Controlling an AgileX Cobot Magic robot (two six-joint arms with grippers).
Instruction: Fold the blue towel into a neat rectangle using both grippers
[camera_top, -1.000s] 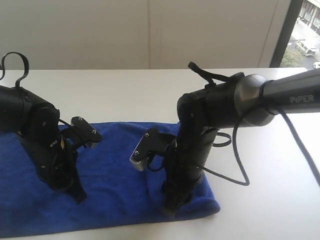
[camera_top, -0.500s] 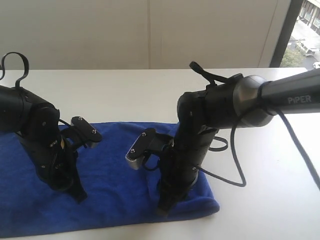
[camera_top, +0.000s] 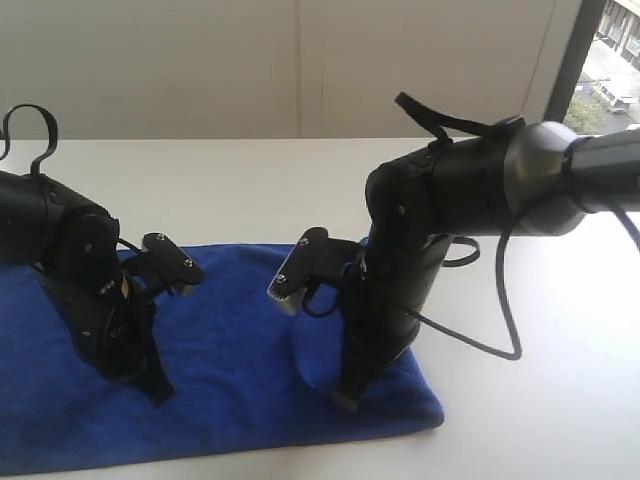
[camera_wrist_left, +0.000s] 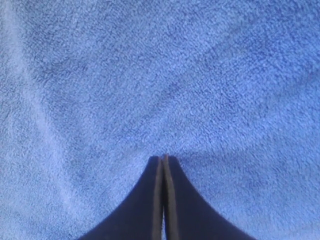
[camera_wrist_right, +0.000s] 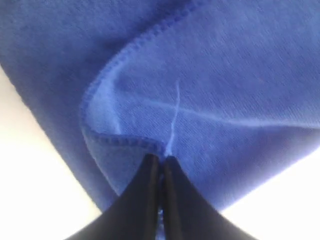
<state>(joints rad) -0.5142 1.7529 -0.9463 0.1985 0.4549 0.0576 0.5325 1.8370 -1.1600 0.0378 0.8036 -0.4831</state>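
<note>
Our right black thin-fingered gripper (camera_top: 345, 398) (camera_wrist_right: 161, 159) pinches the stitched hem (camera_wrist_right: 120, 140) at the near right corner of the deep blue microfibre towel (camera_top: 235, 350). Our left gripper (camera_top: 160, 397) (camera_wrist_left: 163, 157), fingers (camera_wrist_left: 147, 205) pressed together, touches its left half. Beyond it, white tabletop (camera_top: 250, 185).

The blue towel (camera_wrist_left: 160, 75) fills the whole view, fuzzy and marked by faint, soft creases. The left gripper (camera_wrist_left: 163, 160) has its two dark fingers (camera_wrist_left: 145, 205) pressed flat together, their tips meeting the towel's surface.
</note>
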